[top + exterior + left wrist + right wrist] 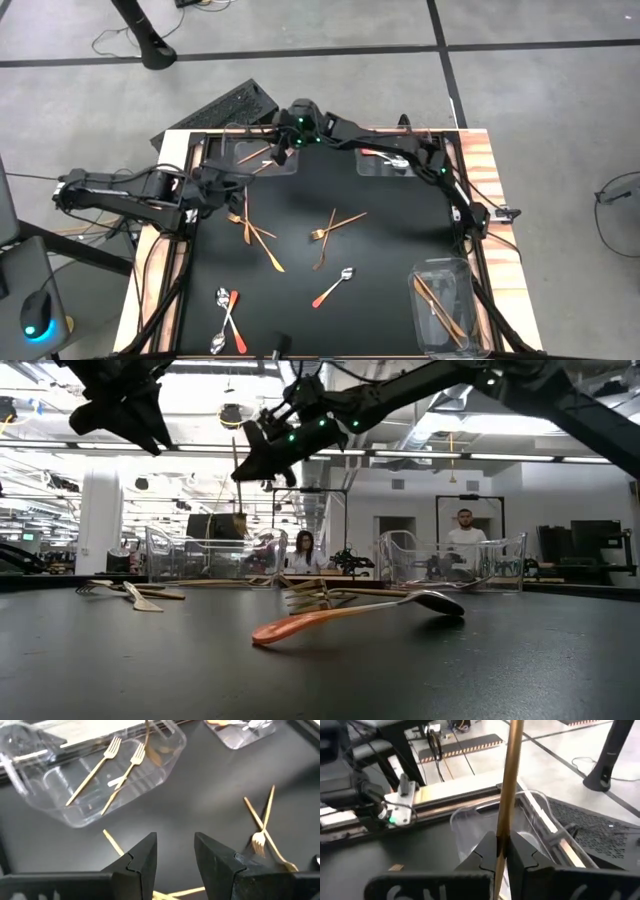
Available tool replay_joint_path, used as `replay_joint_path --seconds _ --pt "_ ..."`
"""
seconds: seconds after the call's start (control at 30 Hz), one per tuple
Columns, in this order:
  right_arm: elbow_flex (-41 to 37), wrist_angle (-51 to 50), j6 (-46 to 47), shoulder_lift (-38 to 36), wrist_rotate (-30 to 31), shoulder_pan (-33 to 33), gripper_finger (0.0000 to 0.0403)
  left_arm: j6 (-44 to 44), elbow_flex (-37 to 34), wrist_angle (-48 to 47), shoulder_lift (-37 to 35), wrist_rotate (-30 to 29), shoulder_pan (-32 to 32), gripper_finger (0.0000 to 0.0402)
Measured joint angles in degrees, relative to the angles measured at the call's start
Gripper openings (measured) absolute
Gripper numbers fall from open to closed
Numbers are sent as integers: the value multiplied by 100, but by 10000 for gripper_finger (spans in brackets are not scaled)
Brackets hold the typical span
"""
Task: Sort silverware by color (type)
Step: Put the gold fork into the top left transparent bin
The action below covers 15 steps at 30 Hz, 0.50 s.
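Note:
My right gripper (502,845) is shut on a slim gold utensil (512,765) and holds it above the clear far-left bin (232,150), which has gold forks (107,762) lying in it. The utensil also shows upright in the low view (238,495). My left gripper (175,850) stands open at the table's left, just on the near side of that bin, with nothing between its fingers. More silverware lies flat on the black mat: crossed gold forks (330,230), gold pieces (255,235), a red-handled spoon (333,288) and two spoons (225,320). My right gripper pinches the gold utensil's thin shaft (504,827) between its two fingers. The fingers come nearly level from the table's right and lie across the shaft. The utensil stands upright, lifted clear, reaching above and below the fingers over the far-left bin.
A second clear bin (385,165) with spoons stands at the far edge, right of the middle. A third bin (445,310) with gold sticks sits at the near right. A black perforated panel lies beyond the far-left corner. People sit in the room behind the table.

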Motion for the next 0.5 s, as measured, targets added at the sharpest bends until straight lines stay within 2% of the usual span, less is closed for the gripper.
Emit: replay_joint_path --seconds 0.33,0.5 --pt "109 -196 -873 101 -89 -119 32 -332 -2 -333 22 -281 -67 118" --pt "105 261 -1248 128 -137 -87 32 -332 -2 -368 22 -412 -67 118"
